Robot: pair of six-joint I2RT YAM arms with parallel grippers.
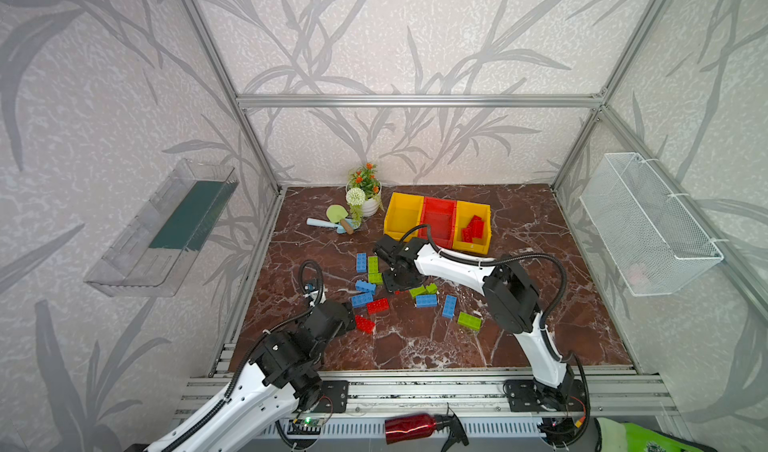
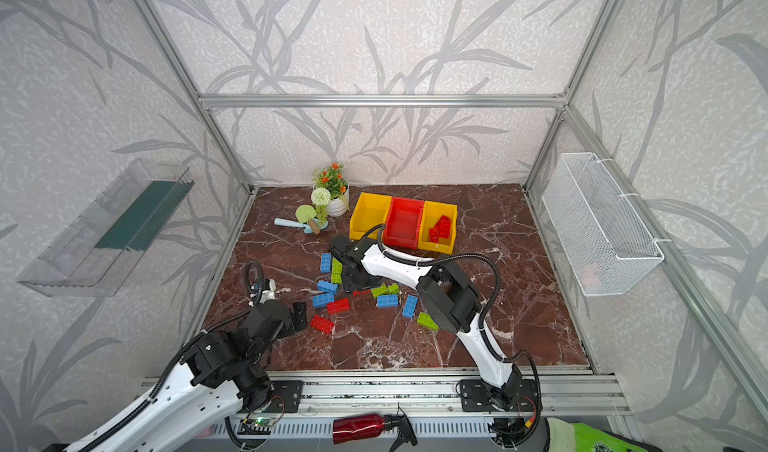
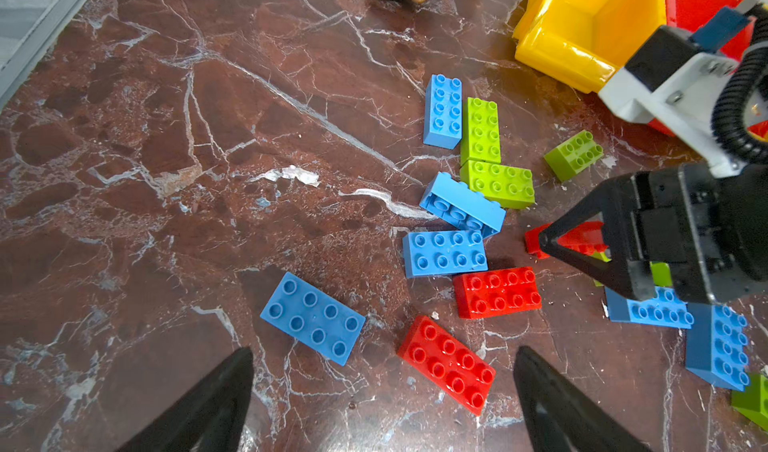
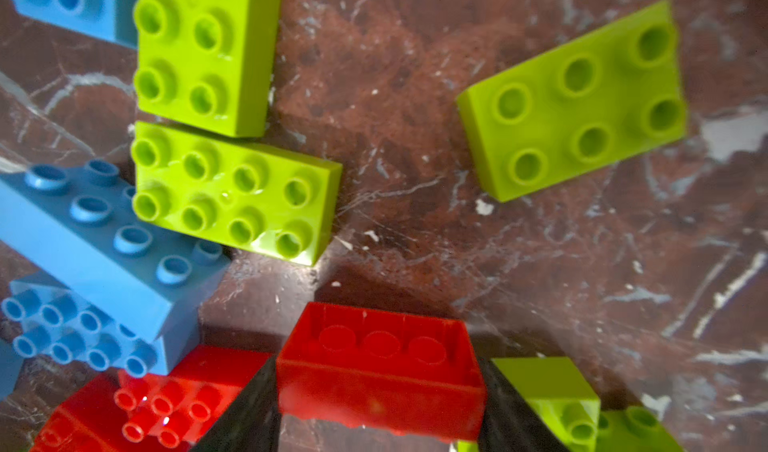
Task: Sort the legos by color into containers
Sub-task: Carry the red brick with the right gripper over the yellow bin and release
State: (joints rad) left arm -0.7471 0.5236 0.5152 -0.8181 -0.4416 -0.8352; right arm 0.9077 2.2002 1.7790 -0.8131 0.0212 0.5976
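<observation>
The right end effector point(image 4: 378, 373) is pinching a red brick point(image 4: 374, 342), one black finger pressed against each side, with the brick's hollow underside turned toward the wrist camera; whether the brick is clear of the bench point(image 1: 519, 325) cannot be told. Close around it lie a second red brick point(image 4: 162, 404), studs up, a blue brick on its side point(image 4: 104, 242) leaning over another blue one, two lime 2x4 bricks point(image 4: 232, 196) touching in an L shape, and a shorter lime 2x3 brick point(image 4: 577, 101) lying apart on bare marble. In a top view this end effector is at the middle of the scatter of loose legos point(image 1: 399, 300), which spreads across the centre of the bench in red, blue and lime green. The left end effector point(image 3: 384, 351) is near the left front edge of that scatter with its fingers point(image 3: 216, 404) spread wide and nothing between them; a red 2x4 brick point(image 3: 446, 364) and a blue 2x4 brick point(image 3: 313, 319) lie flat just ahead of its fingertips. Farther back, the three joined containers stand in a row: a left yellow bin point(image 1: 401, 217), a red bin point(image 1: 438, 221) in the middle, and a right yellow bin point(image 1: 484, 225) holding a small pile of red bricks point(image 1: 473, 226). Just left of the row stands a white pot of artificial flowers point(image 1: 365, 192), with a toy trowel point(image 1: 334, 215) lying beside it.
</observation>
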